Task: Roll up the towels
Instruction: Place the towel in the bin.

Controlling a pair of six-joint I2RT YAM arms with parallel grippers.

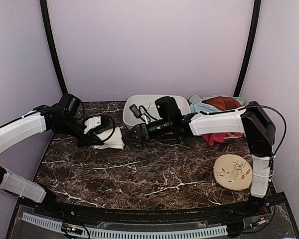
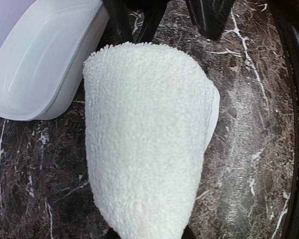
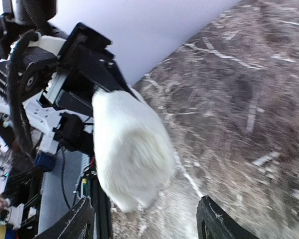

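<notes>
A cream-white towel [image 1: 113,138], rolled or folded into a thick bundle, hangs in the air above the table's back left. It fills the left wrist view [image 2: 144,139]. My left gripper [image 1: 96,141] is shut on its left end, and the towel hides the fingers. My right gripper [image 1: 131,135] is open and empty just right of the towel. In the right wrist view its fingertips [image 3: 72,224] stand wide apart, with the towel [image 3: 132,149] just ahead of them. Light blue [image 1: 202,106], rust-brown [image 1: 222,103] and pink [image 1: 217,138] towels lie piled at the back right.
A white plastic basin [image 1: 134,103] stands at the back centre, close behind the white towel and my right arm; it also shows in the left wrist view [image 2: 40,59]. A round beige leaf-pattern disc [image 1: 232,172] lies at the front right. The table is dark marble.
</notes>
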